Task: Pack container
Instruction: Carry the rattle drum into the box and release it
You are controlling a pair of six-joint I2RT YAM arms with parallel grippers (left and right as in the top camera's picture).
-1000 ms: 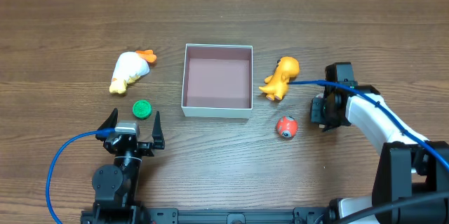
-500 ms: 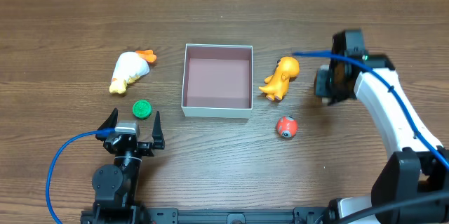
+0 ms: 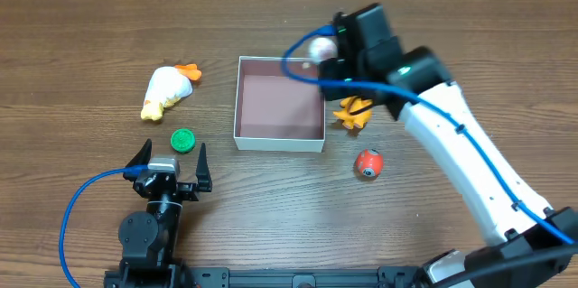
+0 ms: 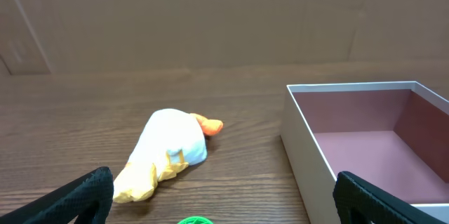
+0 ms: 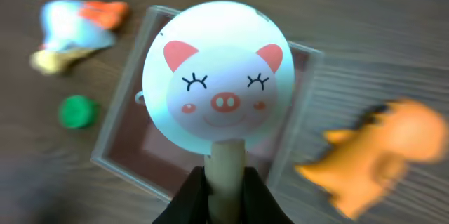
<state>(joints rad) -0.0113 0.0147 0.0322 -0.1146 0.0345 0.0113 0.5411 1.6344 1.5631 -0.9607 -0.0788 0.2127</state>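
The container (image 3: 237, 98) is a square white-walled box with a pink-brown inside, at the table's middle; it also shows in the left wrist view (image 4: 305, 154) and, blurred, in the right wrist view (image 5: 119, 161). My right gripper (image 3: 327, 55) hangs above its far right corner, shut on the stick of a round white pig-face toy (image 5: 217, 80), which also shows in the overhead view (image 3: 321, 49). My left gripper (image 3: 170, 157) rests open and empty at the front left, and its wrist view (image 4: 224, 194) faces the container's left wall.
A white and yellow duck toy (image 3: 167, 91) and a green cap (image 3: 183, 140) lie left of the container. An orange dinosaur (image 3: 354, 112), partly under the right arm, and a red ball (image 3: 368, 162) lie to its right.
My right arm has swung from the right side of the table leftward to above the container's far right corner, and the pig toy now shows in its jaws. The left arm has not moved.
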